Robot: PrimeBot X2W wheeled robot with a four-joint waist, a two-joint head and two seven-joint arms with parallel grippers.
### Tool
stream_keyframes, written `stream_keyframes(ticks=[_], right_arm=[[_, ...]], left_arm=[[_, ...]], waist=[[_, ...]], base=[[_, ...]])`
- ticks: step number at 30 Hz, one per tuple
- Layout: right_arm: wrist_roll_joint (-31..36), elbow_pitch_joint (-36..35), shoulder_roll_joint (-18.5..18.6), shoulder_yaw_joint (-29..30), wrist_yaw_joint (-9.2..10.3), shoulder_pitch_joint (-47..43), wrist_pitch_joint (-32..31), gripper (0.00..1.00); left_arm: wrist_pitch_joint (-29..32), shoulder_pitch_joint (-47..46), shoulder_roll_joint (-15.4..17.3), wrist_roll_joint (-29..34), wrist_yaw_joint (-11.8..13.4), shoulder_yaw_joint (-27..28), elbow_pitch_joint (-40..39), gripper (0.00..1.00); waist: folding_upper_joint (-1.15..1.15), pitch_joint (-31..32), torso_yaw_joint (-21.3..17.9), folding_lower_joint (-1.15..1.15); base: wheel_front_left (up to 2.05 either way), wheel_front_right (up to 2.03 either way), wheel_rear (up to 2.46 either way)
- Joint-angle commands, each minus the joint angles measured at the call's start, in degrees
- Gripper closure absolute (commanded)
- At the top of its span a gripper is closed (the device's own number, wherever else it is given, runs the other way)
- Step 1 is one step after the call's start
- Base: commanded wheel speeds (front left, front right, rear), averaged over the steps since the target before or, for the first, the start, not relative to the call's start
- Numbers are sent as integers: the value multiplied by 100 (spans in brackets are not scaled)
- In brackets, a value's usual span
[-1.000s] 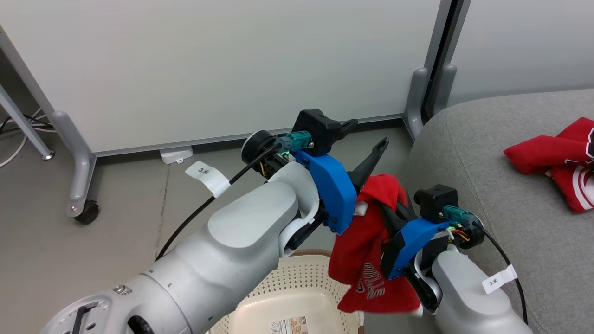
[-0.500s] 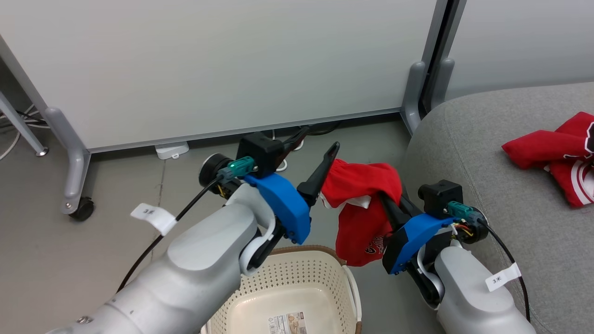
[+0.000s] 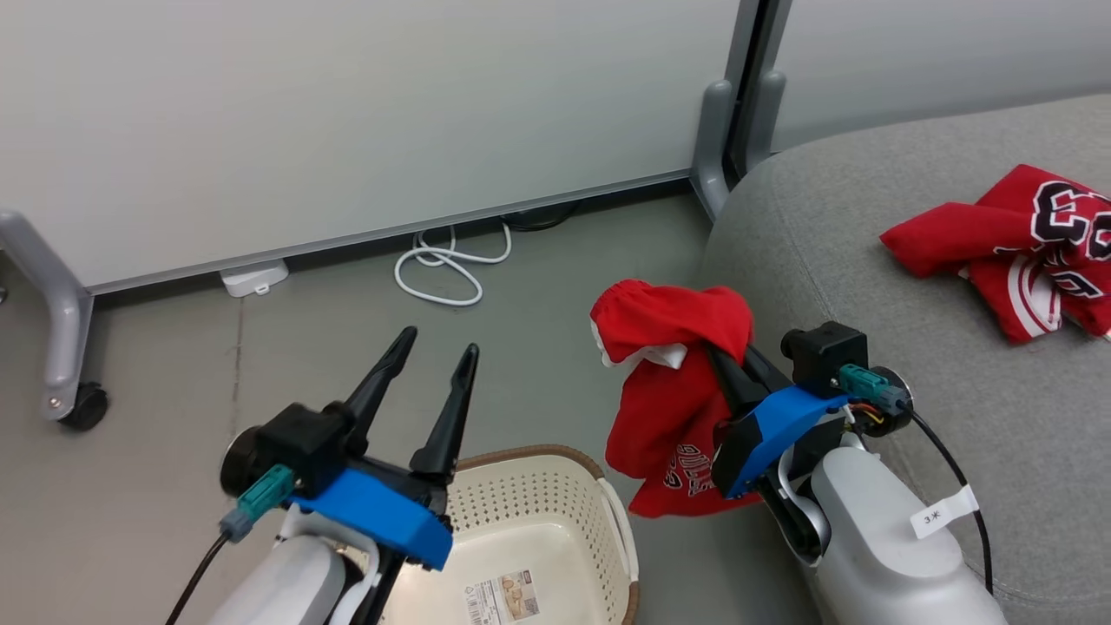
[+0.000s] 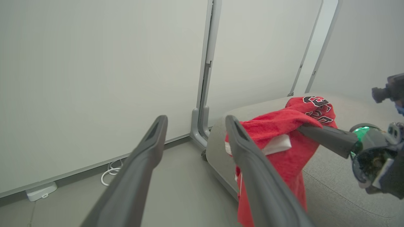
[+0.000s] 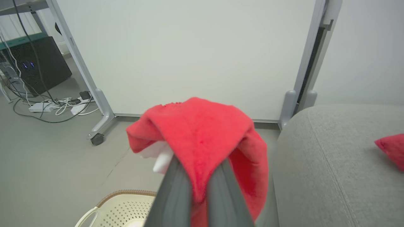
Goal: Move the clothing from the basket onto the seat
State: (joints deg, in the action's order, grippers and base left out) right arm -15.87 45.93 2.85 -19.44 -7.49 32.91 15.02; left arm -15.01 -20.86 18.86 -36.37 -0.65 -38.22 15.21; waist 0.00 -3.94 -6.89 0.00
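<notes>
While the jersey [image 3: 1015, 252] lies on the grey seat [image 3: 998, 417], the right gripper [image 3: 729, 373] pinches the red shorts [image 3: 673, 408], which hang in the air between the basket [image 3: 538, 503] and the seat's rounded edge (near it, not yet over the cushion). The left gripper [image 3: 440, 340] stands spread and holding nothing near the basket, so the carry of the second garment seems to be in hand. Next, the right arm should swing over the cushion, lower, then part its fingers.
</notes>
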Motion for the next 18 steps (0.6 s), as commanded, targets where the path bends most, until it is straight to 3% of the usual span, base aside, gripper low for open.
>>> stream_keyframes(ticks=[1,9,18], right_arm=[[45,-74,8,13,-1,23,5,100],[148,-483,8,35,-1,-158,-51,100],[200,-964,7,97,-1,-368,-210,100]], left_arm=[[-24,243,12,180,-61,258,-160,0],[-19,1412,-308,930,-307,1777,-812,0],[-19,2098,-562,1462,-534,2713,-948,0]], waist=[[0,-68,-150,0],[0,-197,-685,0],[0,-320,-1540,0]], base=[[0,0,0],[0,0,0],[0,0,0]])
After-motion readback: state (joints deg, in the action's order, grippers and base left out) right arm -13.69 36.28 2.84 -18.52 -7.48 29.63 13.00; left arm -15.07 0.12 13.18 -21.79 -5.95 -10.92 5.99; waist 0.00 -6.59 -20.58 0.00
